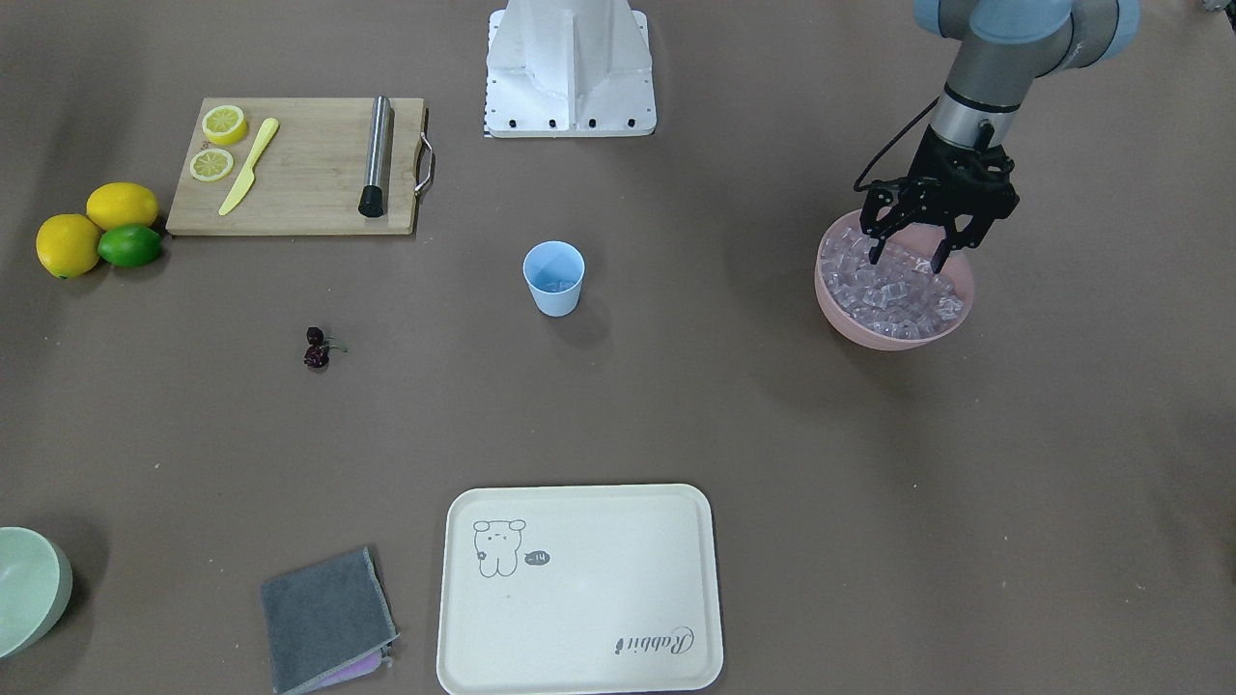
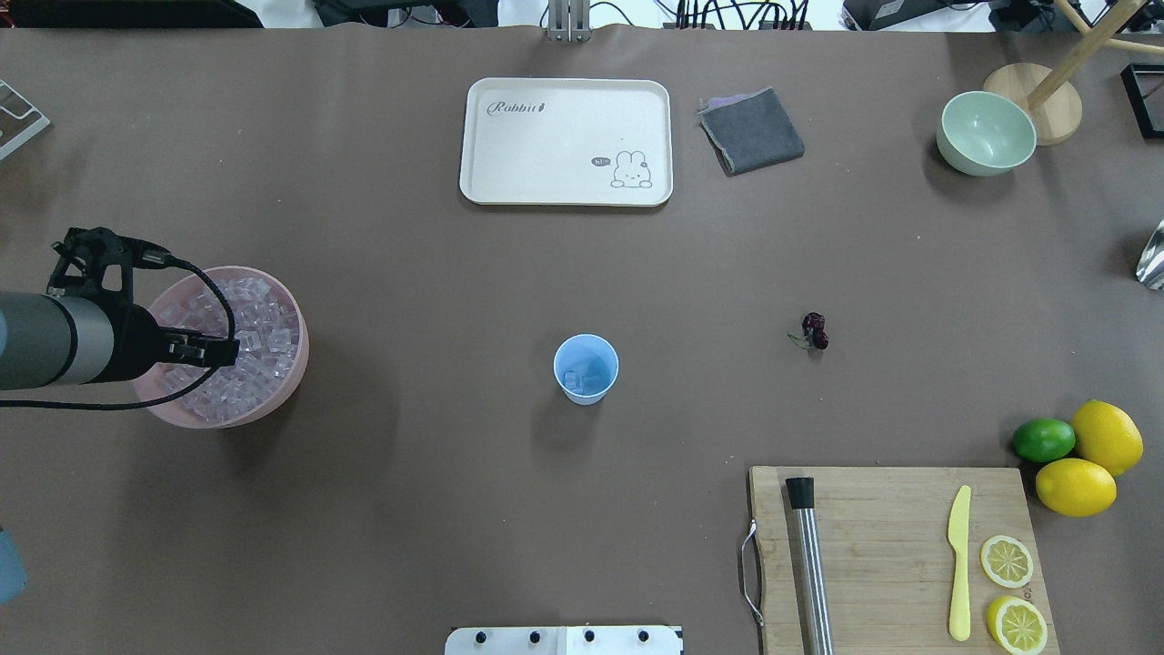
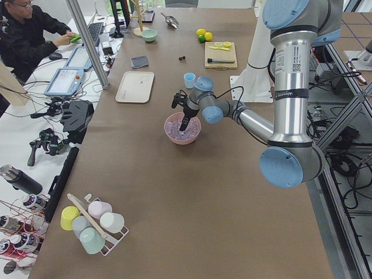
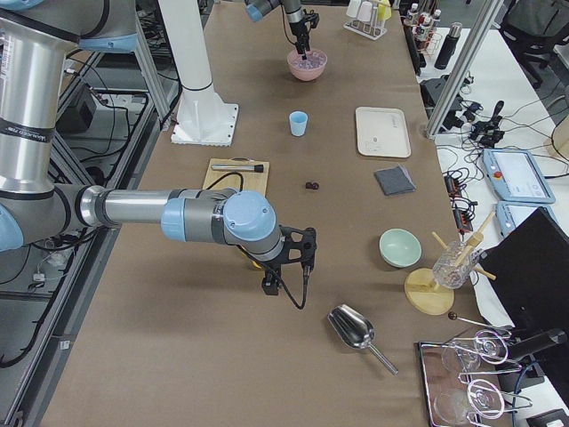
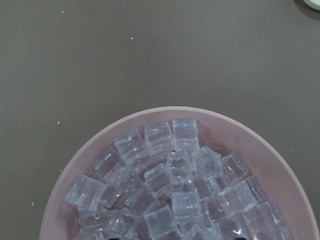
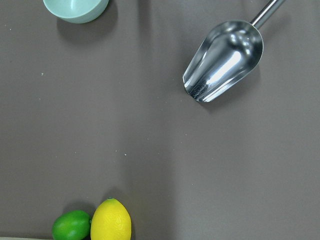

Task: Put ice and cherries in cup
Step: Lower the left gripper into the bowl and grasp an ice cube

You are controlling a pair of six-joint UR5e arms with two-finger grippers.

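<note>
Pink bowl (image 1: 893, 333), well to the robot's left of the cup (image 1: 554, 278), holds the ice (image 1: 893, 290). Your left gripper (image 1: 908, 259) has its fingers spread wide, tips held above the cubes. A few cubes seem to lie inside the cup. The cherries (image 1: 316, 348) sit well to its right. The right gripper (image 4: 284, 262) is empty, but you cannot tell whether it is open or closed.

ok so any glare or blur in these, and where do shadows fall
Right wrist view: strong glare on the metal scoop, edges sharp. Left wrist view: the ice is in focus, small glints only. Overhead view: even light, the cup casts a soft shadow toward the lower left.
</note>
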